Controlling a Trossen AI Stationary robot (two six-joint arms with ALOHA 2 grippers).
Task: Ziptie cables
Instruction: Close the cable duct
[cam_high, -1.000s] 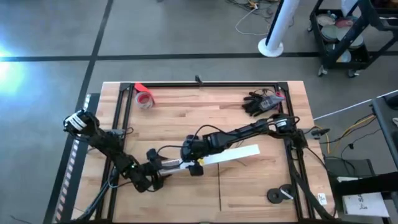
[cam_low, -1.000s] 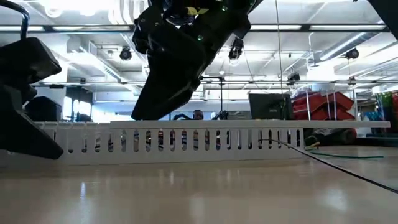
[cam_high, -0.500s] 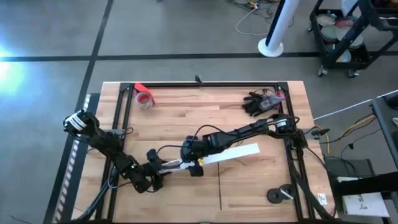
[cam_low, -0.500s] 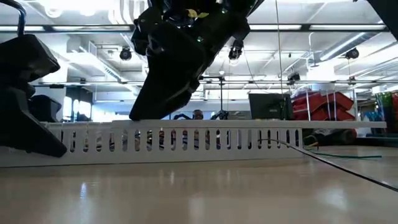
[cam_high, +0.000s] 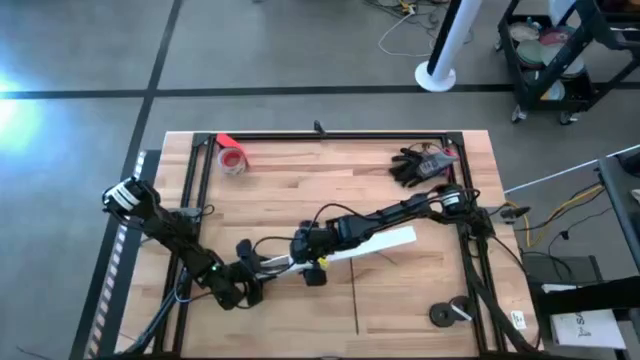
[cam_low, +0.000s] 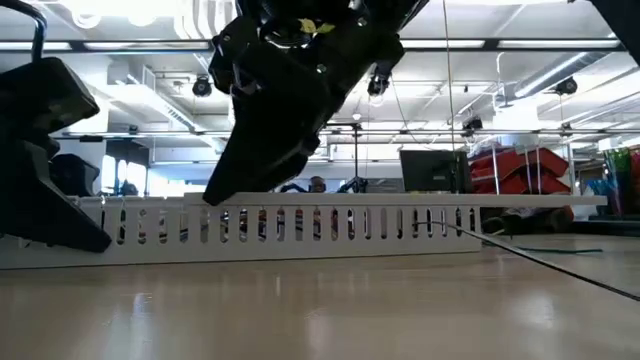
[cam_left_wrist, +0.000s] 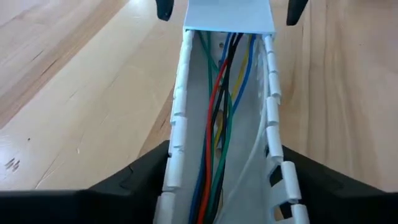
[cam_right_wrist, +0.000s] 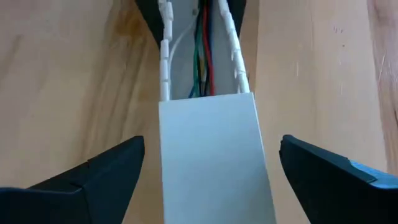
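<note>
A long white slotted duct (cam_high: 350, 249) lies on the wooden table, its right part under a flat white lid (cam_right_wrist: 211, 155). The cables (cam_left_wrist: 217, 124), blue, green, red, black and yellow wires, run inside its open channel and also show in the right wrist view (cam_right_wrist: 202, 50). A thin dark wire (cam_low: 540, 260) trails out of it across the table. My left gripper (cam_left_wrist: 224, 152) is shut on the duct's left end (cam_high: 262, 266). My right gripper (cam_right_wrist: 211, 143) hovers open just above the lid's left end (cam_high: 312, 250), one finger on either side, touching nothing. My left gripper pinches the duct's two slotted side walls (cam_left_wrist: 175, 155) from outside, one finger (cam_left_wrist: 137, 180) on each wall, near its left end. The fingers come from the table's left, slanting down, and lie along the duct. The duct rests on the table.
A red tape roll (cam_high: 233, 160) lies at the far left and a black glove with small parts (cam_high: 420, 165) at the far right. A black round piece (cam_high: 450, 313) sits near the front right. A black frame (cam_high: 320, 135) runs around the table.
My right gripper has sunk a little toward the duct's top and stays open. The duct has shifted slightly on the table in my left gripper's hold.
</note>
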